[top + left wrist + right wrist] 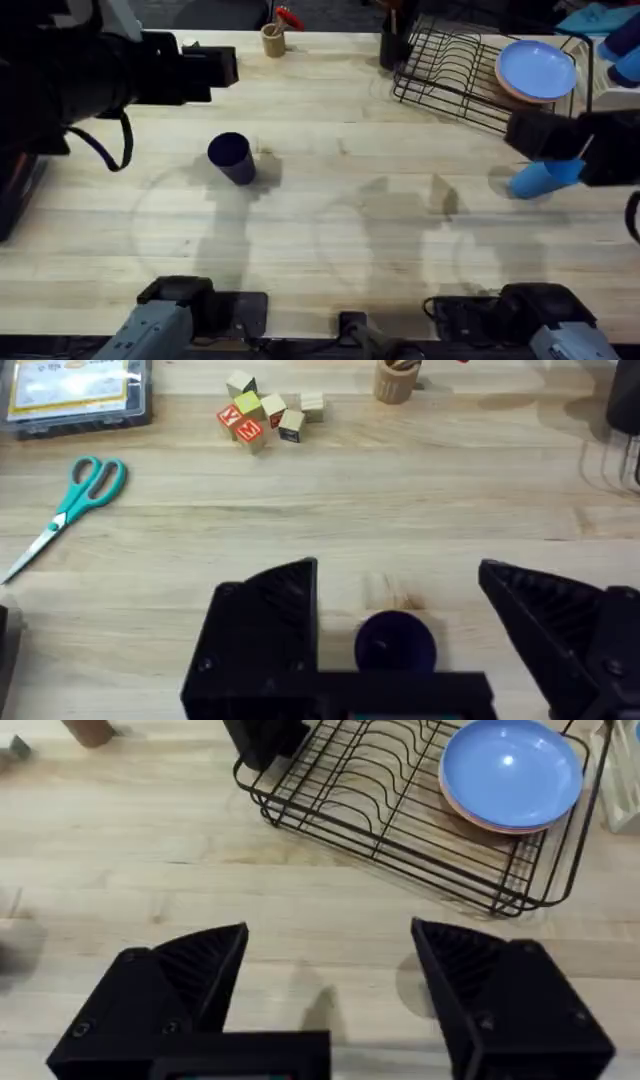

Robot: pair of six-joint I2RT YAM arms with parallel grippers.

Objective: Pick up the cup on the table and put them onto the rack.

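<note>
the left gripper [400, 635] hangs with jaws spread wide above the navy cup [396, 642], which stands upright on the table [330, 210] between the fingers, not yet pinched. across the table the right gripper [330, 990], jaws likewise spread, hovers near the sky-blue cup [540, 178], which stands beside it on the wood, just short of the rack [455, 70]. the rack holds blue and pink plates [510, 775] but no cup. by this showing nothing is delivered: both cups remain to be grasped, lifted and set in the rack.
</note>
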